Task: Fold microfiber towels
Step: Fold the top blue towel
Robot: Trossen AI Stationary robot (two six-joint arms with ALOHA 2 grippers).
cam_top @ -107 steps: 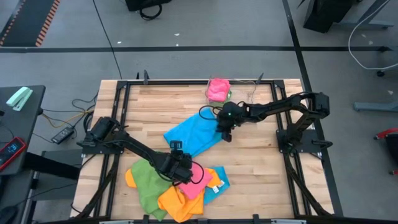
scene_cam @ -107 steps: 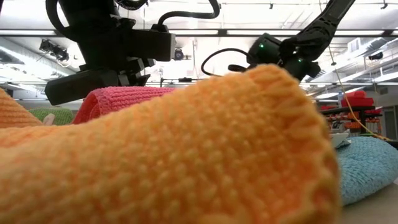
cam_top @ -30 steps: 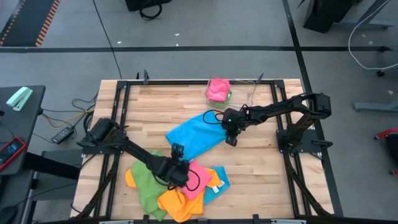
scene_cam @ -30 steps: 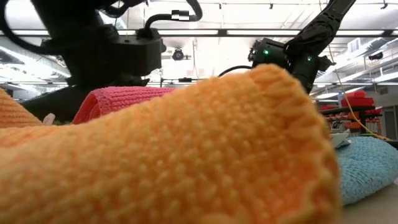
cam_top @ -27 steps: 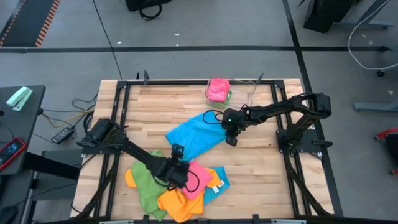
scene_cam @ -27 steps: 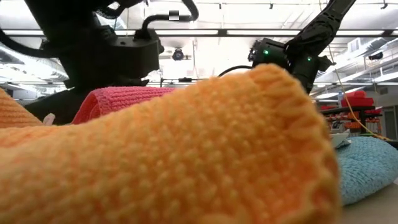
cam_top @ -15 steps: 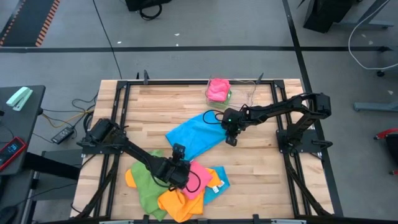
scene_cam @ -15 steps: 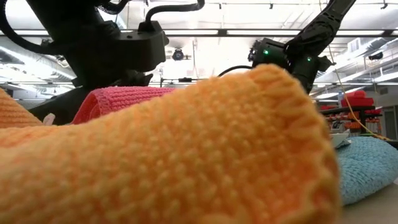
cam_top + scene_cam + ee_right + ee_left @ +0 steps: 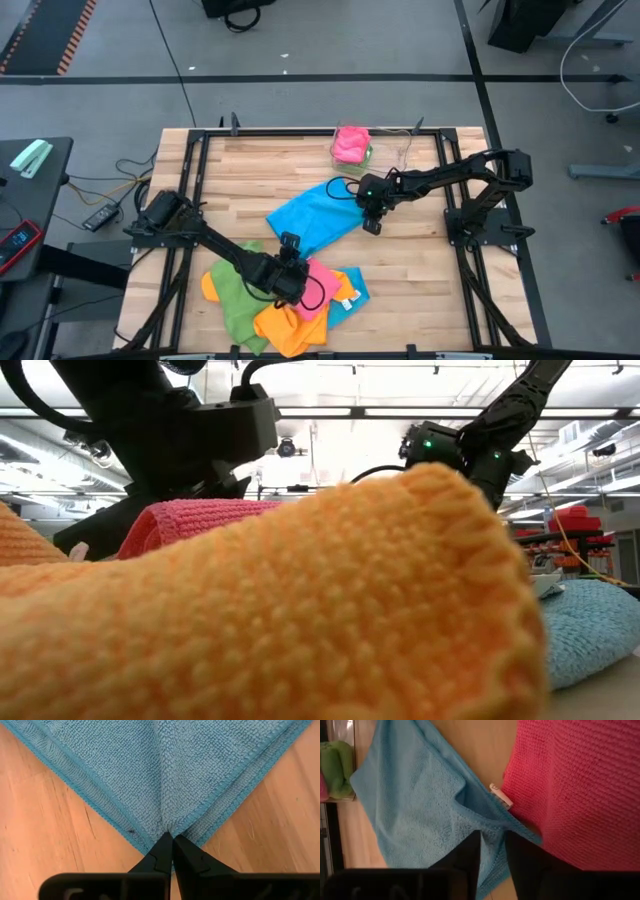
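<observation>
A sky-blue towel (image 9: 315, 215) lies spread flat on the middle of the wooden table. My right gripper (image 9: 170, 836) is shut on its right corner, and my left gripper (image 9: 492, 834) is closing on its near corner, right beside a pink towel (image 9: 580, 785). The pink towel lies on top of a heap at the near left, together with green (image 9: 232, 295), orange (image 9: 285, 325) and another blue towel (image 9: 350, 290). In the low view the orange towel (image 9: 300, 590) fills most of the picture and hides both grippers' fingers. My left gripper has the blue towel's near corner (image 9: 492, 826) bunched between its two fingers, which slant down from the table's near left. The corner rests on the table, and creases run from it into the cloth. My right gripper pinches the towel's right corner (image 9: 167, 826) between its fingertips. The fingers slant down from the table's right. The cloth spreads away from them and lies on the wood.
A clear tray (image 9: 395, 150) at the far edge holds a folded pink towel (image 9: 350, 143) over a green one. A white tag (image 9: 500, 795) shows at the blue towel's edge beside the pink one. Bare wood lies left of the blue towel and near the right arm.
My left gripper's wrist has tipped up a little while staying in place over the blue towel's near corner. My right gripper has moved across and down a little and shut on the blue towel's right corner; the towels have stayed much the same.
</observation>
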